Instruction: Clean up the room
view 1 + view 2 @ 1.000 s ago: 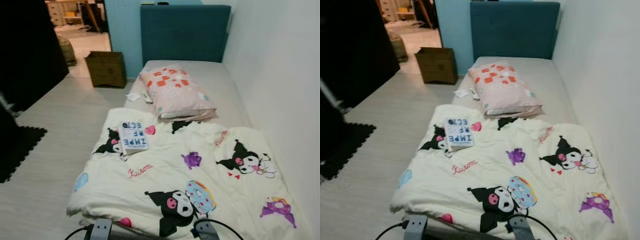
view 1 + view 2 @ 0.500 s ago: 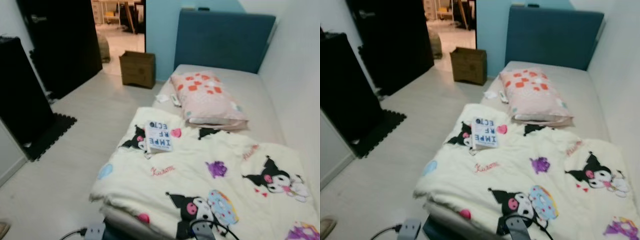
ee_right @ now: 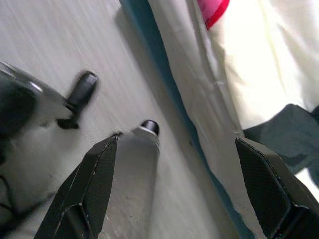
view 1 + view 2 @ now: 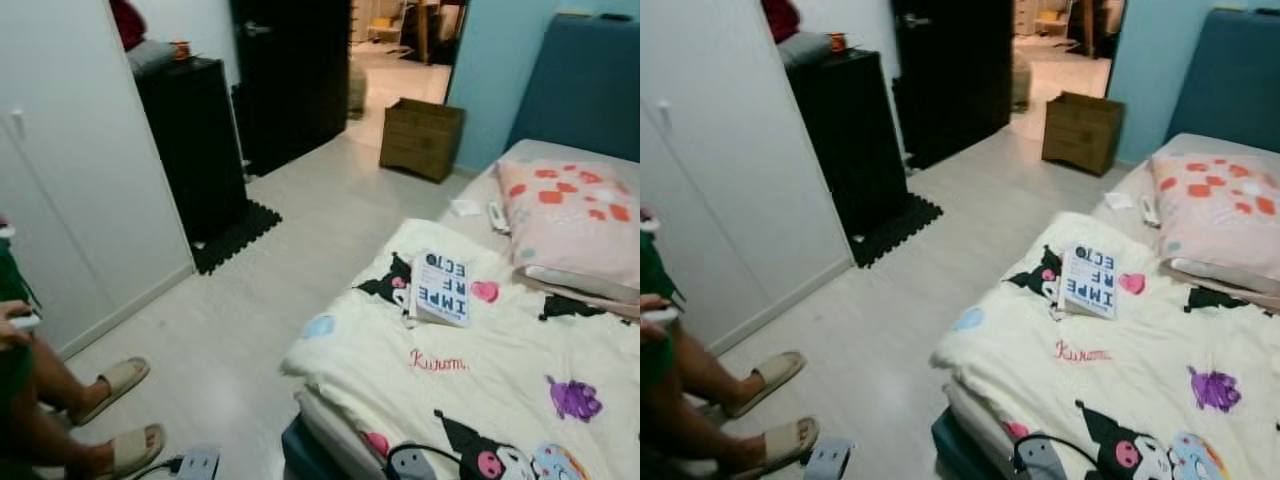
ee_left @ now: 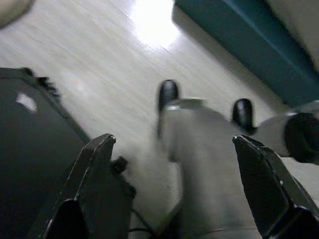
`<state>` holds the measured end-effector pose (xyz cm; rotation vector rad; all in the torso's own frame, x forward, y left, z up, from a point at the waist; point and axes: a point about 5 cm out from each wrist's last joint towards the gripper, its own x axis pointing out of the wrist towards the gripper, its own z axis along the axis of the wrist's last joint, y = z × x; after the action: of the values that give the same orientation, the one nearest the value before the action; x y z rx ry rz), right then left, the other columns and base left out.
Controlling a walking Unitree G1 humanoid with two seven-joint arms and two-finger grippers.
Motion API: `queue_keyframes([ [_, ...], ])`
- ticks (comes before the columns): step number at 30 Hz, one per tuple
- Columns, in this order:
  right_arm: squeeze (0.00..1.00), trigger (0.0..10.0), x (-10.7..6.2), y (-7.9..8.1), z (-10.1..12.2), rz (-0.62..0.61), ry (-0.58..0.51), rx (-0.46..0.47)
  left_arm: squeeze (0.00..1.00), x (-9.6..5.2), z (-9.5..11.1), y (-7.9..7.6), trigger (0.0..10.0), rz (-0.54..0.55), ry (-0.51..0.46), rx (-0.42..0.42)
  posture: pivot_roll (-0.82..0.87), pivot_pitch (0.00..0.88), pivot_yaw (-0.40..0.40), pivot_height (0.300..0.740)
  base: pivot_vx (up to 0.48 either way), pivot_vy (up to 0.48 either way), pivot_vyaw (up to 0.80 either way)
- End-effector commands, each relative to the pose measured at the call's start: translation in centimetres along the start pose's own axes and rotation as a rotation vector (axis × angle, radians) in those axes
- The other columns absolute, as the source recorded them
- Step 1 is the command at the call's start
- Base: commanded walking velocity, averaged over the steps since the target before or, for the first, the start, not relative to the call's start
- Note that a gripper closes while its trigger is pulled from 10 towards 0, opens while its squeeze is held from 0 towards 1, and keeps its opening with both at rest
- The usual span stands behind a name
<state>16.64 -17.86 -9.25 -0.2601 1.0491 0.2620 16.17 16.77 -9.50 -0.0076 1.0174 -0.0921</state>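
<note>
A cream cartoon-print comforter (image 4: 480, 380) lies rumpled over the bed on the right. A white book with dark lettering (image 4: 440, 290) rests on it near the bed's floor-side edge. Behind it a pink pillow (image 4: 570, 220) lies on the mattress, with a remote (image 4: 495, 215) and a scrap of paper (image 4: 465, 207) beside it. My left gripper (image 5: 172, 142) hangs open over the pale floor above my own feet. My right gripper (image 3: 177, 142) hangs open beside the bed's edge, with nothing between its fingers.
A person sits at the near left, with feet in beige sandals (image 4: 115, 380). A white wardrobe (image 4: 70, 180), a black cabinet (image 4: 195, 140) and a black mat (image 4: 238, 235) line the left wall. A cardboard box (image 4: 422, 138) stands by the open doorway.
The camera has swung left: the bed now sits on the right, and the wardrobe, cabinet and person have come into view. The things on the bed have not moved.
</note>
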Motion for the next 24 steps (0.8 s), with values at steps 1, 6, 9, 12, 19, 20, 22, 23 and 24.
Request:
queue_keyframes([
  [1,0.00,10.0,0.07,0.28,0.18,0.005,-0.001,-0.003,0.00,-0.06,-0.20,0.25,10.0,0.006,0.012,0.009,-0.05,0.026,-0.040,0.740,0.000,0.000,0.51],
  [6,0.00,10.0,0.08,0.30,0.19,0.007,0.000,-0.005,0.00,-0.06,-0.24,0.23,10.0,0.006,0.014,0.009,-0.05,0.025,-0.043,0.740,0.000,0.000,0.57],
  [9,0.00,10.0,0.08,0.30,0.20,0.009,0.000,-0.009,0.00,-0.05,-0.26,0.19,10.0,0.006,0.014,0.007,-0.05,0.024,-0.042,0.740,0.000,0.000,0.76],
  [12,0.00,10.0,0.08,0.29,0.19,0.009,0.001,-0.010,0.00,-0.05,-0.26,0.16,10.0,0.006,0.014,0.006,-0.05,0.024,-0.044,0.740,0.000,0.000,0.76],
  [19,0.00,10.0,0.04,0.12,0.10,0.002,0.003,-0.007,0.00,-0.03,-0.27,0.03,10.0,0.007,0.015,0.005,-0.06,0.025,-0.046,0.740,0.000,0.000,0.77],
  [20,0.00,10.0,0.04,0.12,0.10,0.002,0.003,-0.007,0.00,-0.03,-0.27,0.03,10.0,0.007,0.015,0.005,-0.06,0.025,-0.046,0.740,0.000,0.000,0.76],
  [22,0.00,10.0,0.03,0.06,0.06,0.000,0.004,-0.007,0.00,-0.02,-0.25,0.01,10.0,0.008,0.014,0.004,-0.06,0.026,-0.046,0.740,0.000,0.000,0.76],
  [23,0.00,10.0,0.03,0.06,0.06,0.000,0.004,-0.007,0.00,-0.02,-0.25,0.01,10.0,0.008,0.014,0.004,-0.06,0.026,-0.046,0.740,0.000,0.000,0.76],
  [24,0.00,10.0,0.02,0.01,0.03,-0.002,0.004,-0.006,0.00,-0.01,-0.23,-0.02,10.0,0.008,0.014,0.003,-0.06,0.025,-0.046,0.740,0.000,0.000,0.77],
])
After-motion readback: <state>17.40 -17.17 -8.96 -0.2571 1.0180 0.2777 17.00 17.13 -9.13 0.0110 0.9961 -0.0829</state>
